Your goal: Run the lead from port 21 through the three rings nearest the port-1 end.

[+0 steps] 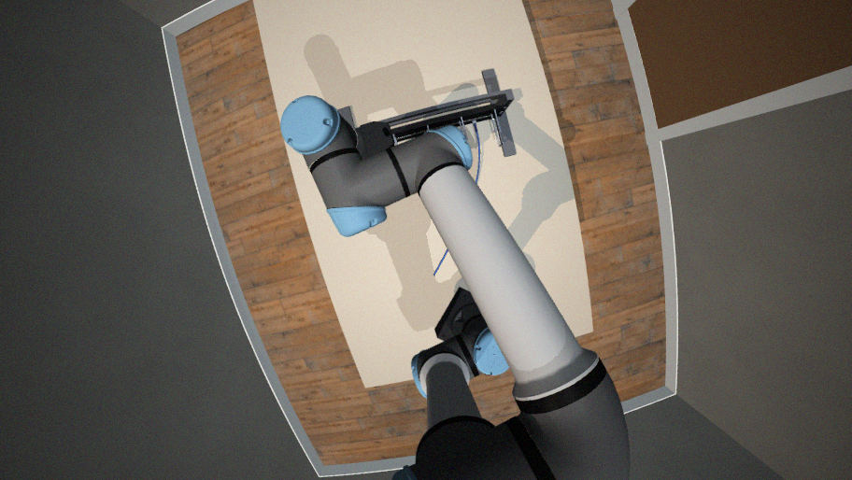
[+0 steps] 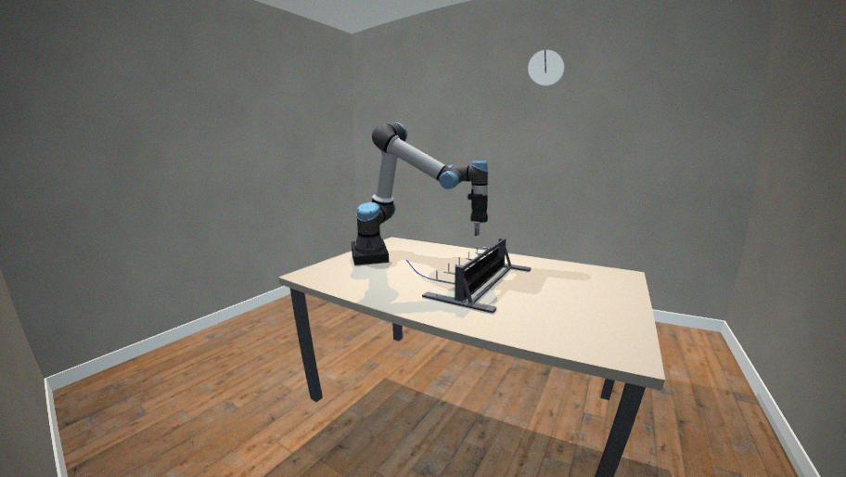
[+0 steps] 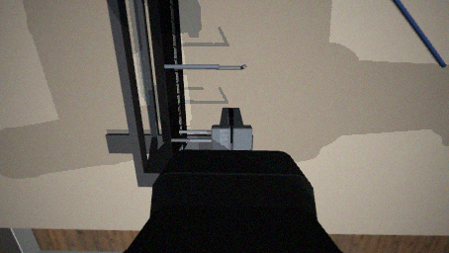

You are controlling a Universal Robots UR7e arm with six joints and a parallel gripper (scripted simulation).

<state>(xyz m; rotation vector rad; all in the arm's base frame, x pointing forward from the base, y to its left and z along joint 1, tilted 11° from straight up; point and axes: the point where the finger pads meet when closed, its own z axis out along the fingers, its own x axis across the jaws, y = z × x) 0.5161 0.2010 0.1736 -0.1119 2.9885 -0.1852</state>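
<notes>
While apart from end effector [image 3: 231,129], lead [image 3: 419,36].

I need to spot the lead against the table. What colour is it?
Blue. The lead shows best in the wrist view, lying across the pale table.

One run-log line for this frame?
gripper: jaws shut, empty, above rack | blue lead: on table, unrouted | rings: no lead

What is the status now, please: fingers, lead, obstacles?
Grey fingers shut, holding nothing, above the dark rack. Thin blue lead lies on the beige table, not yet in the metal rings. No obstacle seen.
</notes>
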